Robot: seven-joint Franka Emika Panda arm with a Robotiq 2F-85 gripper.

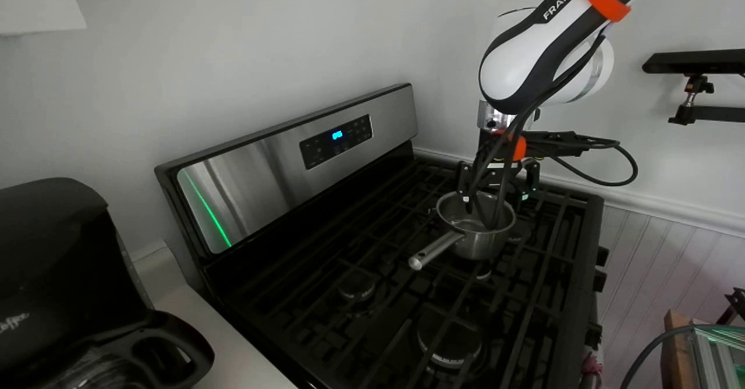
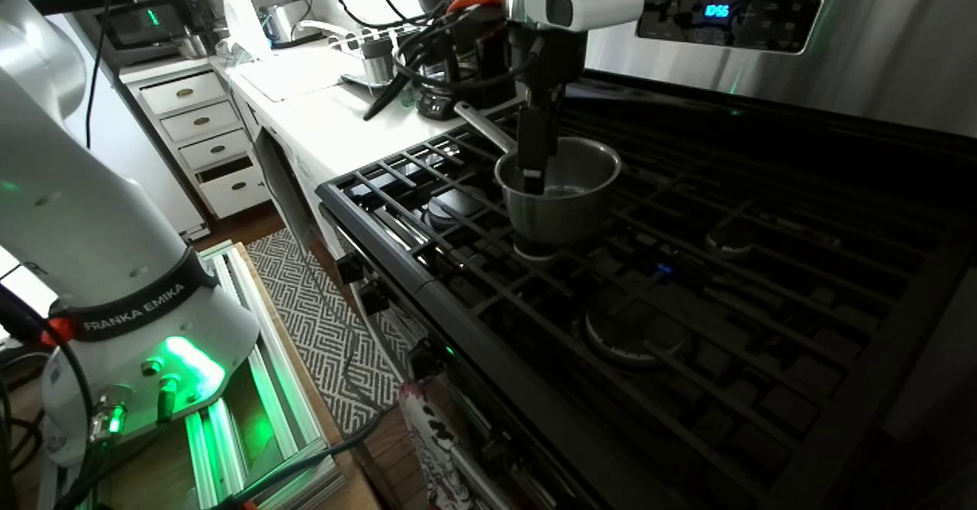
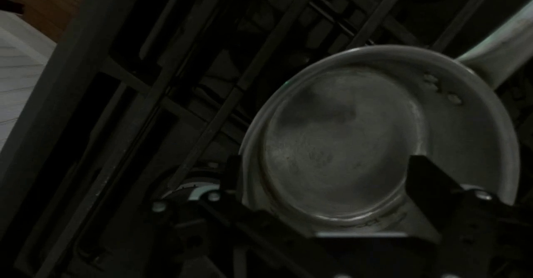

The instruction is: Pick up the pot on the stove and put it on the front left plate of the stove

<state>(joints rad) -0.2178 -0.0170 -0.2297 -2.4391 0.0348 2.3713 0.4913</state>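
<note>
My jaws stand wide apart, reaching down at the pot (image 3: 345,140) so that its wall comes between my fingers (image 3: 429,178). In the wrist view one tip lies within the circle of the rim, the other just outside it; whether either touches the steel, I cannot tell. The pot stands upright on the grates (image 3: 218,120) of the stove (image 1: 250,185), between the front left plate (image 1: 460,341) and the front right plate (image 2: 637,334). The front left plate is near the pot yet apart from it, dark with a paler ring, grate bars crossing over it.

Looking into the pot, I see a round metal floor, dull grey with a darker smudge, a thin brownish line along its edge, and small rivet marks on the inner wall by the handle (image 1: 433,250). That handle points towards the white surface (image 2: 301,75) beside the stove.

At the same side is a black coffee maker (image 1: 52,249), a clear carafe (image 1: 102,371) low in it; its contents are too dim to make out. In an exterior view a silvery cylinder (image 2: 378,63) rises above the white surface, its inside hidden from me. Farther off, a dark gap shows above the lowest drawer (image 2: 243,195).
</note>
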